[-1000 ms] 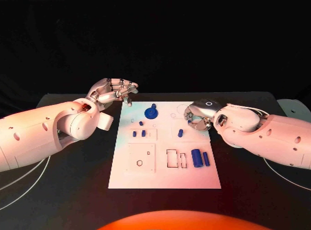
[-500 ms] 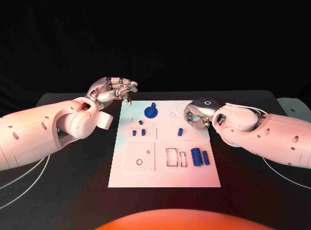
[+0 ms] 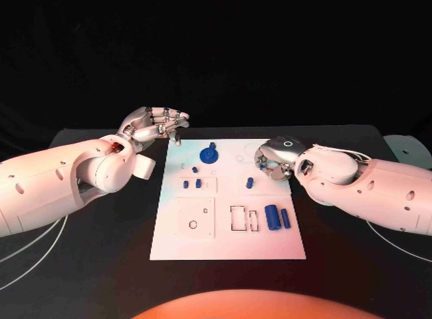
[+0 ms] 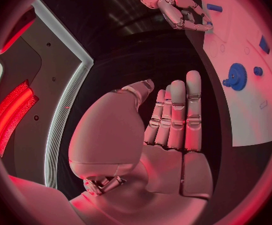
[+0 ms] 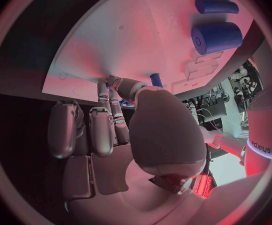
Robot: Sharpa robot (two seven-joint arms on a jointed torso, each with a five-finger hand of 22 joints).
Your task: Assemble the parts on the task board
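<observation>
The white task board (image 3: pixel 230 232) lies in the middle of the table. On it are a blue gear (image 3: pixel 209 156), several small blue pegs (image 3: pixel 250 183), a thick blue cylinder (image 3: pixel 272 216) and a thinner blue bar (image 3: pixel 286 219). My left hand (image 3: pixel 157 124) hovers off the board's far left corner, holding nothing; its fingers (image 4: pixel 176 115) are straight and side by side. My right hand (image 3: pixel 276 159) hangs over the board's far right edge. In its wrist view two fingers (image 5: pixel 83 130) fold in while the thumb and the others reach down to the board (image 5: pixel 130 40). I see a small blue piece in it.
The black table (image 3: pixel 101 232) extends on both sides of the board. Both white forearms lie low over it, left (image 3: pixel 44 186) and right (image 3: pixel 389 193). A pale object (image 3: pixel 413 149) sits at the table's right edge.
</observation>
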